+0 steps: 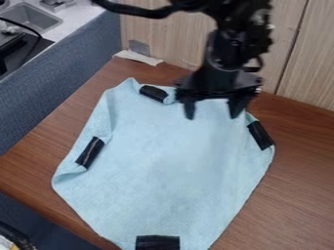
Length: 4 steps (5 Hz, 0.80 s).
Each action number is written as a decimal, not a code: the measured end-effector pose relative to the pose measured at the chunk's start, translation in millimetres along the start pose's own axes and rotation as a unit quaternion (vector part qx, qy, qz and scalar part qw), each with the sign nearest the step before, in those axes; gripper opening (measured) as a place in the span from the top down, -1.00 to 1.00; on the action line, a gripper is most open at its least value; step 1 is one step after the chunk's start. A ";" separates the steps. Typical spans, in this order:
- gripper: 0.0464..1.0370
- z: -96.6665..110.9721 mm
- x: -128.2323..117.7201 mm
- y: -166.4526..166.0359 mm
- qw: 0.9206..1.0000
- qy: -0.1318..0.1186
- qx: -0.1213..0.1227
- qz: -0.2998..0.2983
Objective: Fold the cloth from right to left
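A light blue cloth (170,166) lies spread on the brown table, with black tape pieces on it near its upper edge, left side, right side and bottom corner. Its upper left edge is slightly rumpled and turned over. The black gripper (212,111) hangs down over the cloth's upper part, right of the top tape piece and left of the right one. Its two fingers are apart, open, with only cloth visible below and between them. Whether the fingertips touch the cloth I cannot tell.
Wood-grain panels (306,63) stand behind the table (300,161). A whitish scrap (138,57) lies at the table's back edge. At the upper left are a blue-grey side panel (58,73) and a counter with a sink (32,17). A dark object shows at the lower left corner.
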State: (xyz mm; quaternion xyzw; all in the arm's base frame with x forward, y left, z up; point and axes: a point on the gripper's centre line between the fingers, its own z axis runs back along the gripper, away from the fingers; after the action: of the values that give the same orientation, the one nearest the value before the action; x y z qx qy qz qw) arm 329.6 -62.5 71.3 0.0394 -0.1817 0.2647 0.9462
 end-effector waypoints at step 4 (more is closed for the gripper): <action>-0.93 -50.2 -22.0 -96.5 0.996 0.027 -0.003 -0.081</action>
State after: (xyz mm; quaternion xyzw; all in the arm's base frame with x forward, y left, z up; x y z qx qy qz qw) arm 378.1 -147.3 18.6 0.0438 -0.1529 0.1879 0.9692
